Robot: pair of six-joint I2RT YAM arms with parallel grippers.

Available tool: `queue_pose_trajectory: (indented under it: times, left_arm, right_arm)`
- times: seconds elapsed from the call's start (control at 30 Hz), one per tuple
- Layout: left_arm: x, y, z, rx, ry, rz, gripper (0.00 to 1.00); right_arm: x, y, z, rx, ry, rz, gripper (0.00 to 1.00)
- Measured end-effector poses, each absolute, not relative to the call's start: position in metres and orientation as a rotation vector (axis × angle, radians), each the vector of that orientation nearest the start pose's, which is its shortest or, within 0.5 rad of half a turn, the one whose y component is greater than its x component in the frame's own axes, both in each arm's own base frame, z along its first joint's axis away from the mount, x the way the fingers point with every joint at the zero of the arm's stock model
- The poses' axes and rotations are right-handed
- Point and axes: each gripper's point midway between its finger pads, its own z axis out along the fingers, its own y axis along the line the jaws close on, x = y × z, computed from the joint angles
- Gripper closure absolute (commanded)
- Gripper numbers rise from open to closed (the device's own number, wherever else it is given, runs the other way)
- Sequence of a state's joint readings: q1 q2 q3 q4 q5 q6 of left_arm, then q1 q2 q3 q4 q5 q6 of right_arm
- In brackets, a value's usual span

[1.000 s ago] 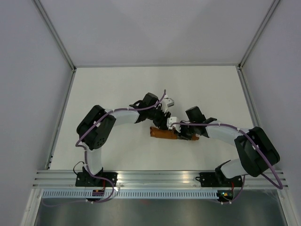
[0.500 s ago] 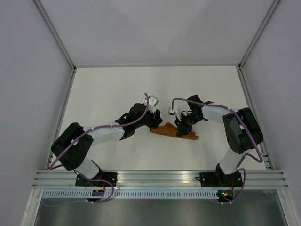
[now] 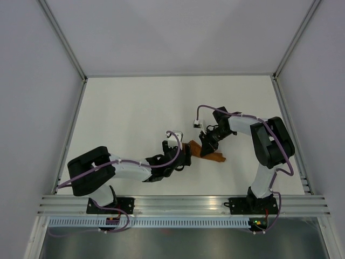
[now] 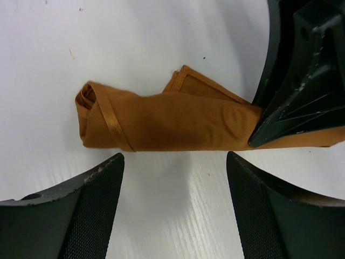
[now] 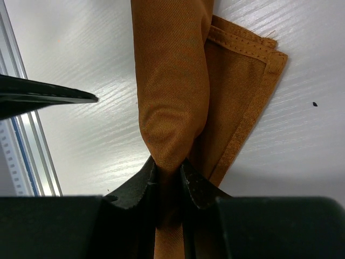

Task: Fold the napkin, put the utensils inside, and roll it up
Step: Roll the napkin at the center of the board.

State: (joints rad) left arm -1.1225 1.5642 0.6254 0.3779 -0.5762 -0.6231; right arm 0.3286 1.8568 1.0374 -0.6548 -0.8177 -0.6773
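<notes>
The napkin [image 3: 216, 157] is a rust-orange roll lying on the white table, with a flat hemmed corner sticking out from under it. In the left wrist view it lies crosswise [image 4: 172, 121] just beyond my left gripper [image 4: 173, 162], which is open and empty on the near-left side [image 3: 182, 156]. My right gripper [image 3: 207, 144] is shut on the roll's middle, and its fingers [image 5: 194, 186] pinch the cloth [image 5: 172, 81]. Its black body shows in the left wrist view [image 4: 307, 70]. The knife is hidden.
A metal rail [image 3: 183, 204] runs along the table's near edge by the arm bases. Grey walls with metal posts [image 3: 70, 108] enclose the left, right and far sides. My left gripper's finger shows as a dark edge in the right wrist view [image 5: 43, 97].
My left arm has swung from the roll's far side to its near-left side. My right gripper has turned in place on the roll. The roll has tilted slightly.
</notes>
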Motion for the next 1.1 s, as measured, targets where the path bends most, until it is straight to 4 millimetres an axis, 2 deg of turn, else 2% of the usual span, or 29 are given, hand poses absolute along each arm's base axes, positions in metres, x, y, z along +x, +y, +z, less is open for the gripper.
queue_pose_trajectory:
  times: [0.2,0.3,0.53,0.8,0.97,1.0,1.1]
  left_arm:
    - [0.231,-0.32,0.037,0.022,2.075,-0.413,0.16]
    - [0.233,-0.321,0.037,-0.096,2.053,-0.42,0.16]
    - [0.236,-0.33,0.051,-0.29,1.985,-0.529,0.16]
    - [0.238,-0.338,0.038,-0.501,2.002,-0.557,0.18]
    - [0.24,-0.337,0.038,-0.6,2.003,-0.527,0.23]
    - [0.24,-0.336,0.038,-0.609,2.006,-0.515,0.24]
    - [0.241,-0.332,0.035,-0.625,2.015,-0.476,0.28]
  right_arm:
    - [0.241,0.202,0.013,-1.3,2.362,1.167,0.9]
    - [0.24,0.203,0.013,-1.285,2.374,1.174,0.91]
    - [0.24,0.203,0.013,-1.258,2.392,1.192,0.91]
    - [0.24,0.205,0.013,-1.227,2.41,1.222,0.91]
    - [0.24,0.205,0.013,-1.22,2.415,1.222,0.8]
    - [0.24,0.205,0.013,-1.219,2.417,1.222,0.72]
    - [0.239,0.206,0.014,-1.2,2.431,1.228,0.57]
